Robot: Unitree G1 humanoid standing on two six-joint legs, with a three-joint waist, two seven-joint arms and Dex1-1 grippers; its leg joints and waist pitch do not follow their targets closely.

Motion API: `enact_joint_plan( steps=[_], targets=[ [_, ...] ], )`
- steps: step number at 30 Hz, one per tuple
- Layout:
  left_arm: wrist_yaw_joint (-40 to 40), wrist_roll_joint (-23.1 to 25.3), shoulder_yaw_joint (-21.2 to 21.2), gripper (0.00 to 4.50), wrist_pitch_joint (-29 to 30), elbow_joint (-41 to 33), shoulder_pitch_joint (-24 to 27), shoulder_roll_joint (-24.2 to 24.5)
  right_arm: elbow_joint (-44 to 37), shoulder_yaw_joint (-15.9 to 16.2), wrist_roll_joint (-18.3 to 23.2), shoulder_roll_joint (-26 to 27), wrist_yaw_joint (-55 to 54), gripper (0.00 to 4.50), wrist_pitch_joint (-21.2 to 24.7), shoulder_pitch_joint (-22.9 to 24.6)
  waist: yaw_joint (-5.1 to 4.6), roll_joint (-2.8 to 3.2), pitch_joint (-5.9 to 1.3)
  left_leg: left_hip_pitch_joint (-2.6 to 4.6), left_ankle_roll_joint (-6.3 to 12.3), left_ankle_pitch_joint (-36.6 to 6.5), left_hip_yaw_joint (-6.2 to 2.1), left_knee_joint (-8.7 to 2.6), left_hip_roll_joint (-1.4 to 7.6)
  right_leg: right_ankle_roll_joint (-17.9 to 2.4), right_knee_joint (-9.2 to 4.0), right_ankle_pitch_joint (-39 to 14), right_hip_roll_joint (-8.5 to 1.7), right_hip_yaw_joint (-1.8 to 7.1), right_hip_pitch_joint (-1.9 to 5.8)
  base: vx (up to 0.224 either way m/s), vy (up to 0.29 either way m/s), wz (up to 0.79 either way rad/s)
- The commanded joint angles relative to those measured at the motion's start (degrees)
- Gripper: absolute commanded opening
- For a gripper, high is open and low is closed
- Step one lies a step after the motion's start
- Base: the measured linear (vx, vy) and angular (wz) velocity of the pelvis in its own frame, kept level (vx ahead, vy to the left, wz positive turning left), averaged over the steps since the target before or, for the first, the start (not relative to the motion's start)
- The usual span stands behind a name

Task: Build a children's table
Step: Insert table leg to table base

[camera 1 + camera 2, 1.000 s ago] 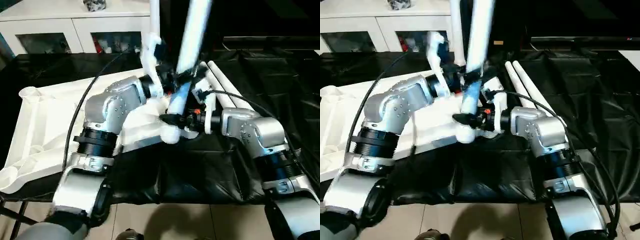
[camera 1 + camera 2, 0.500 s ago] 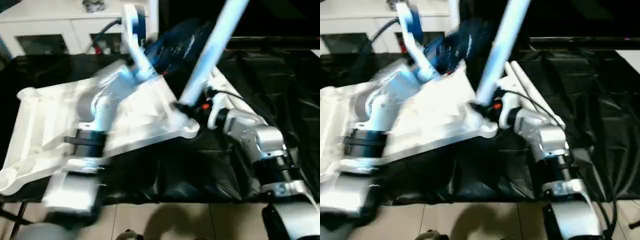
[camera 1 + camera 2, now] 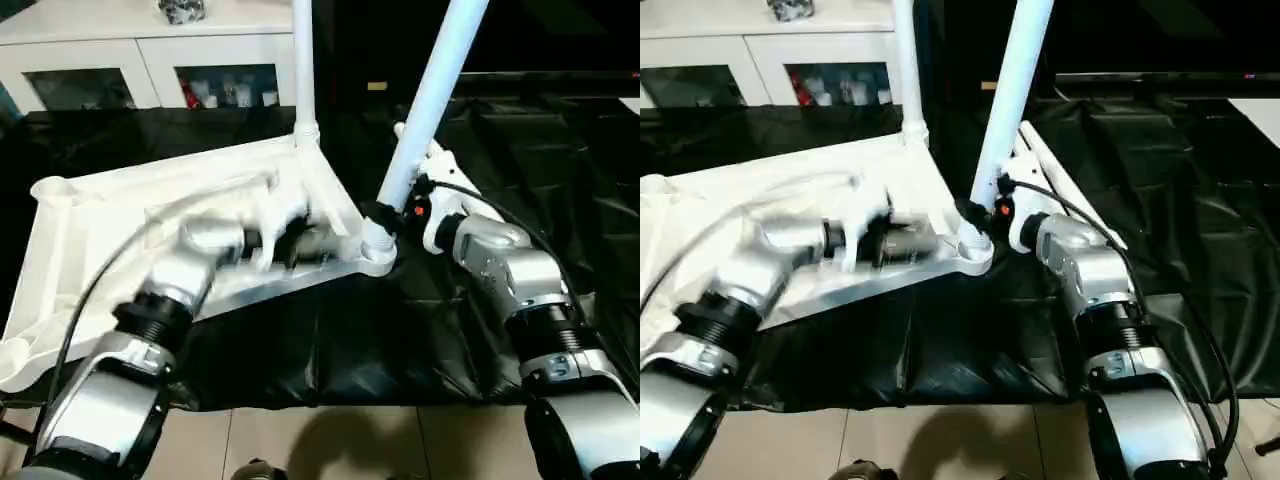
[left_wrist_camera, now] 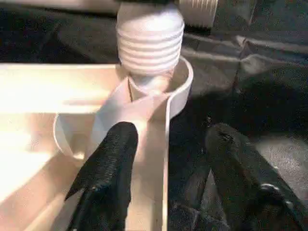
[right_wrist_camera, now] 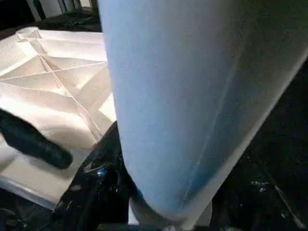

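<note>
My right fingers (image 5: 91, 192) are clamping the lower end of a white tubular leg (image 3: 425, 110), just above where its ribbed end is sitting in the tabletop's near corner socket (image 4: 178, 91); the leg is leaning up and away to the right. My left fingers (image 4: 108, 168) are standing apart, one over the socket's rim and the other over the black cloth (image 3: 420, 340) beside it, gripping nothing that I can make out. The tabletop (image 3: 90, 230) is lying ribbed side up on the cloth-covered table, spreading off to my left. A second leg (image 3: 304, 70) is standing upright in the far corner socket, and more legs (image 3: 1060, 190) are lying on the cloth behind my right gripper (image 3: 385, 215). A white cabinet with glass doors (image 3: 130, 70) is standing beyond.
</note>
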Motion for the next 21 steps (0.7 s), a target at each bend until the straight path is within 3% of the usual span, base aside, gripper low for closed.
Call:
enact_joint_plan(
  steps=[1,5,6,8,21],
  targets=[
    [-0.4,1.6,-0.9,2.22,-2.2,4.2,-2.0,0.3,0.5,0.1,-0.2,0.2,0.3,1.88,-1.1,-1.8,0.08,-0.32,-5.03,1.1,2.05,-6.0,-1.19,-3.3,1.83,-13.7,-3.24,-3.6,-3.88,2.45,3.64,0.0,0.0,0.0],
    [-0.9,2.7,-1.2,1.92,-4.2,7.9,-2.9,0.0,0.5,0.2,-0.3,0.2,0.5,1.88,-1.2,-1.8,0.15,-0.37,-5.12,1.07,2.63,-5.2,-1.25,-3.28,1.99,-14.4,-2.97,-1.7,-3.94,2.44,3.68,0.0,0.0,0.0],
    [-1.5,3.0,-0.9,1.79,-5.0,9.7,-3.5,-0.3,0.7,0.3,-0.4,0.2,0.6,1.88,-1.3,-1.8,0.09,-0.05,-5.06,1.09,2.8,-5.5,-1.19,-3.23,1.92,-14.6,-3.16,-1.7,-3.9,2.41,3.61,0.0,0.0,0.0],
    [-2.0,3.6,-0.7,1.72,-6.3,12.0,-4.3,-0.7,0.9,0.3,-0.6,0.3,0.9,1.88,-1.4,-1.9,0.2,0.02,-5.1,1.06,2.82,-5.7,-1.24,-3.22,1.93,-14.8,-3.09,-1.8,-3.99,2.39,3.72,0.0,0.0,0.0],
    [-5.0,5.8,-0.7,0.43,-9.5,19.2,-7.0,-1.5,0.3,2.0,-0.9,-0.4,5.0,1.88,0.9,-1.8,0.45,-0.26,-5.08,1.13,3.36,-6.1,-1.27,-3.27,2.16,-15.6,-3.04,-1.8,-4.16,2.38,3.77,0.0,0.0,0.0]
  ],
)
